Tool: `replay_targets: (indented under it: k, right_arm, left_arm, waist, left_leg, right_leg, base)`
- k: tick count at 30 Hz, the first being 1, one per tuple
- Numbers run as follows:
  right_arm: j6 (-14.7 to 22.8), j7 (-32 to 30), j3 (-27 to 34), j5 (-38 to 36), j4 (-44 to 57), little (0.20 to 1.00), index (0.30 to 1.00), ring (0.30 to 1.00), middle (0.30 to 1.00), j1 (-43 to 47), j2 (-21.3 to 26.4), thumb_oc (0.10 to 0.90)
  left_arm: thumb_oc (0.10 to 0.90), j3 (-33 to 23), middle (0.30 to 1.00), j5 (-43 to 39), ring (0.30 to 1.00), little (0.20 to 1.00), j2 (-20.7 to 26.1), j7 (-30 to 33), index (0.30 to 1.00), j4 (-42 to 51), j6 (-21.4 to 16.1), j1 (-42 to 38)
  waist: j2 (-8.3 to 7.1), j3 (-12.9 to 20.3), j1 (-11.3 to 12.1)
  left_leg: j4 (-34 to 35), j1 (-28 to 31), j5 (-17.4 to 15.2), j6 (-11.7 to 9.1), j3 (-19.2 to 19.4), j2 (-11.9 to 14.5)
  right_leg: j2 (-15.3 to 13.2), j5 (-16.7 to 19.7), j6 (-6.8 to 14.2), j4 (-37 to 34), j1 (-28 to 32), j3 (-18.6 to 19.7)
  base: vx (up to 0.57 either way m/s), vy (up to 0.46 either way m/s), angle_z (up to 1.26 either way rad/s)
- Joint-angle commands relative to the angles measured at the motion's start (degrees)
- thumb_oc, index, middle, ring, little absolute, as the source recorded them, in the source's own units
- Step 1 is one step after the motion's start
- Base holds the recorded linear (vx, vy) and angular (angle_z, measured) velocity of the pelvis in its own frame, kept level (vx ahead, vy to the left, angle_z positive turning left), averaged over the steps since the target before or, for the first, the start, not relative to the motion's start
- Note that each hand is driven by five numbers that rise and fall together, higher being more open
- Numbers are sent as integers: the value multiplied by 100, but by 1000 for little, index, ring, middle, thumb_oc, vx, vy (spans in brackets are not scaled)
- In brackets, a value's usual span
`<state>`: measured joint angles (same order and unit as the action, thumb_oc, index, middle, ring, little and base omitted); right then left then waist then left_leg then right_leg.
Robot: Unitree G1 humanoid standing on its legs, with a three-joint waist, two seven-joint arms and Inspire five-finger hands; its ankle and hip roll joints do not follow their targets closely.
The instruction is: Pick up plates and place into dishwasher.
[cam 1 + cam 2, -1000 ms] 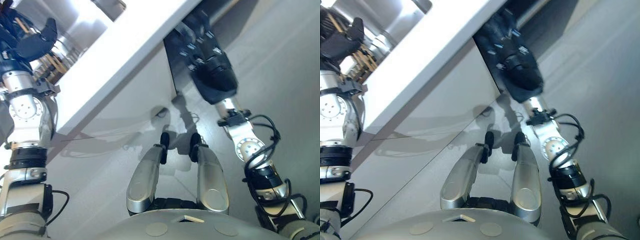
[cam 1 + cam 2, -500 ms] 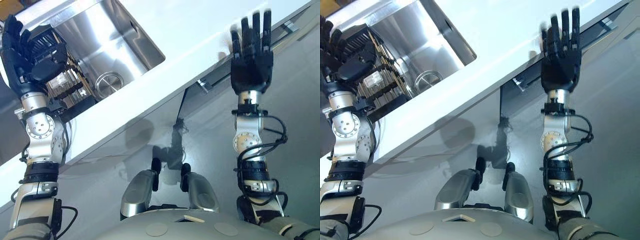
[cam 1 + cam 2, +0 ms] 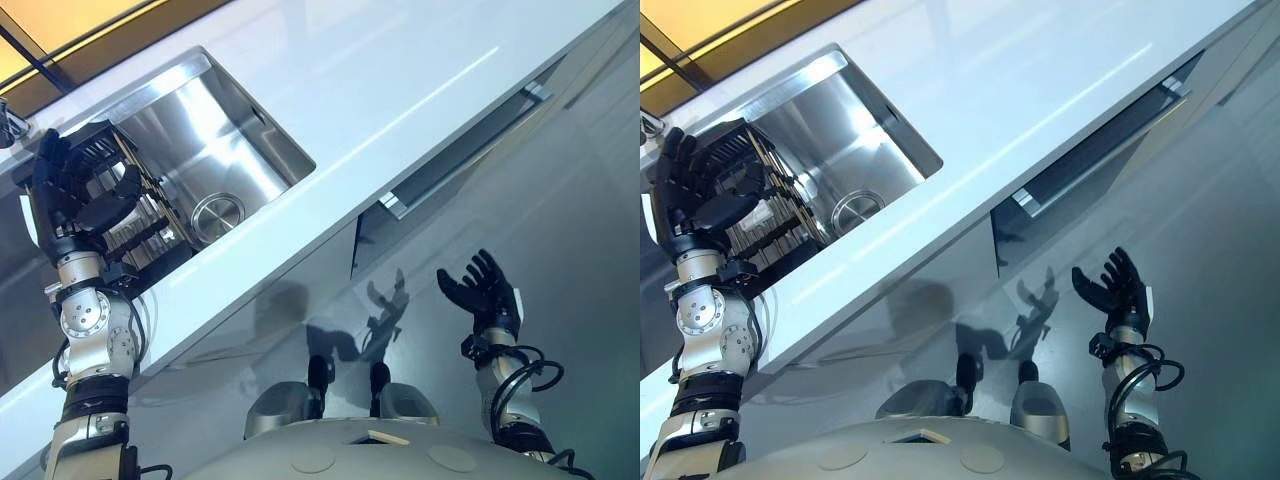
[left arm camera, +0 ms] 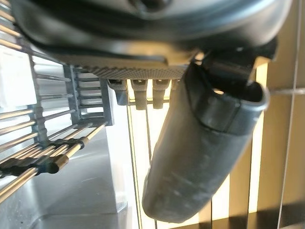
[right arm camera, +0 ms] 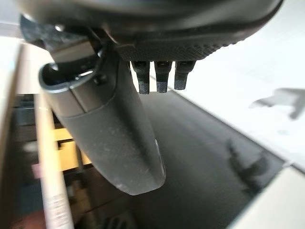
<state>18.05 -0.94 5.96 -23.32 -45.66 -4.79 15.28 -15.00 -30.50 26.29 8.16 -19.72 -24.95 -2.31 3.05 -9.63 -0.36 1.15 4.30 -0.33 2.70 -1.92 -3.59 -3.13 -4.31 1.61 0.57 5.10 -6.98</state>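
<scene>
A black wire dish rack (image 3: 125, 205) stands in the left part of a stainless sink (image 3: 215, 140) set in the white counter (image 3: 400, 70). My left hand (image 3: 72, 195) is raised in front of the rack, fingers straight and spread, holding nothing. Its wrist view has the rack's wires (image 4: 45, 143) just past the thumb (image 4: 200, 157). My right hand (image 3: 484, 293) hangs low before the grey cabinet front (image 3: 290, 270), open and empty. Under the counter edge runs a dark gap (image 3: 455, 150) with a silver handle bar (image 3: 535, 92), where the dishwasher front sits.
The sink's round drain (image 3: 217, 212) lies beside the rack. A tap's end (image 3: 8, 125) shows at the far left. My arms cast shadows on the cabinet fronts and floor. The counter edge juts out over the cabinets between both hands.
The camera has tilted up, bringing more counter and sink into view. My right hand has dropped from the counter edge to low before the cabinets. My left hand stays by the rack.
</scene>
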Motion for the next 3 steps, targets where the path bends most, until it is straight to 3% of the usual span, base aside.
replay_targets:
  k: [1,3]
  right_arm:
    - [-546,320,121,800,-713,900,900,900,900,112,378,800]
    - [-757,385,88,1038,-991,900,900,900,900,129,400,800]
  left_arm:
    - [800,206,900,-166,900,900,-294,-206,900,-285,-316,-141]
    - [800,228,900,-183,900,900,-295,-221,900,-263,-291,-164]
  waist:
    - [-15,229,-14]
    - [-27,253,7]
  left_leg:
    - [88,-148,-281,-139,152,-110]
    - [62,-121,-313,-133,155,-110]
  right_leg:
    - [341,-435,42,615,-441,-59]
    - [344,-454,35,606,-397,-70]
  base:
    - [33,-23,5]
    - [16,-16,2]
